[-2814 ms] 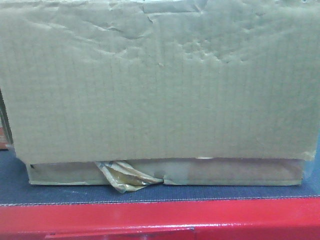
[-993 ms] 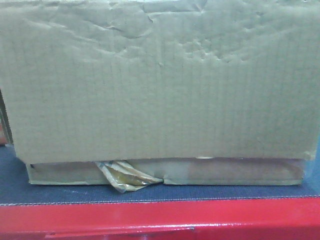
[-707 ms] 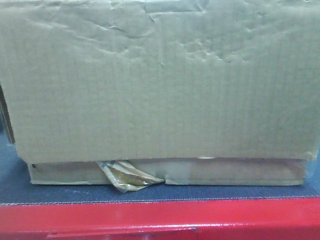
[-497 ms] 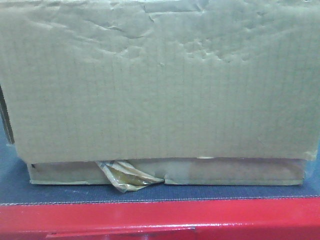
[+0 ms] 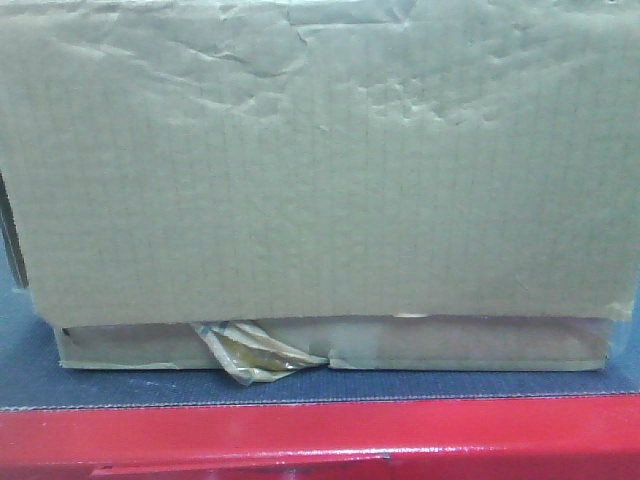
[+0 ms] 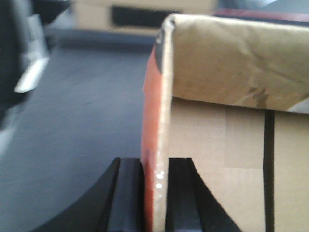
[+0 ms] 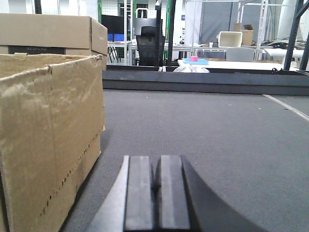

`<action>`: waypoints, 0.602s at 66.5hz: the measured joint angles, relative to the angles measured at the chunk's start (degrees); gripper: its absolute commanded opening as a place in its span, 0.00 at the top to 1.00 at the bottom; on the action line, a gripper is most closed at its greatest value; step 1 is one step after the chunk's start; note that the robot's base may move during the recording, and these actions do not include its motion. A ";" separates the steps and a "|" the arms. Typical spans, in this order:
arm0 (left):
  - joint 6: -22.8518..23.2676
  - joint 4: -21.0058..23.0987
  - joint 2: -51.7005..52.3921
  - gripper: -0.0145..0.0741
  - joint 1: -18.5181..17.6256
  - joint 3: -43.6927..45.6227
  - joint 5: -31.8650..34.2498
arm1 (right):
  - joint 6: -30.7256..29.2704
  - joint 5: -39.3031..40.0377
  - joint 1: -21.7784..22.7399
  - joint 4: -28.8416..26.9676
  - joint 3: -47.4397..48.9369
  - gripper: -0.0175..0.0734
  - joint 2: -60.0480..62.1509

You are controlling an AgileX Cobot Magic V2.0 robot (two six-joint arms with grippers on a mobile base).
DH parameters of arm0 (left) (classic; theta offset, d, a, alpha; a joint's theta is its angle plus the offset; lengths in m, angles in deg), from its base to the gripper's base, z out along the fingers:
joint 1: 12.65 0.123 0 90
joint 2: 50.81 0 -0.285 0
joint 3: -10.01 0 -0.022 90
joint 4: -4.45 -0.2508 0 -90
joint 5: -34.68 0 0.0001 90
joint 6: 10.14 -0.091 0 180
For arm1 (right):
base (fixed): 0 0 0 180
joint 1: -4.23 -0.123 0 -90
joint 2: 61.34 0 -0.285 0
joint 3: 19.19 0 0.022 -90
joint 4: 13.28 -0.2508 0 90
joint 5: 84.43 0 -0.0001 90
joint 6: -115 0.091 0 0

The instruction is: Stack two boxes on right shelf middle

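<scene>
Big box on flat box, hardly moved; left gripper pinches cardboard wall, right gripper closed empty; we judge lift pending.

The large box on the flat box blocks nearly the whole front; only 1 thin strip of blue mat lies bare there; ahead of the right gripper the mat runs open to a dark rail.
</scene>
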 measured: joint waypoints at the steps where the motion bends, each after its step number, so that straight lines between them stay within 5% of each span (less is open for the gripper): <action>1: 0.80 -0.43 0.00 0.96 -1.53 0.03 0.00 | 0.00 0.00 0.00 0.00 0.00 0.99 0.00; 26: 16.78 -10.94 -8.91 0.96 -23.92 -3.16 -0.38 | 0.00 0.00 0.00 0.00 0.00 0.99 0.00; 40: 22.25 -13.00 -11.72 0.96 -27.71 -8.56 -0.38 | 0.00 0.00 0.00 0.00 0.00 0.99 0.00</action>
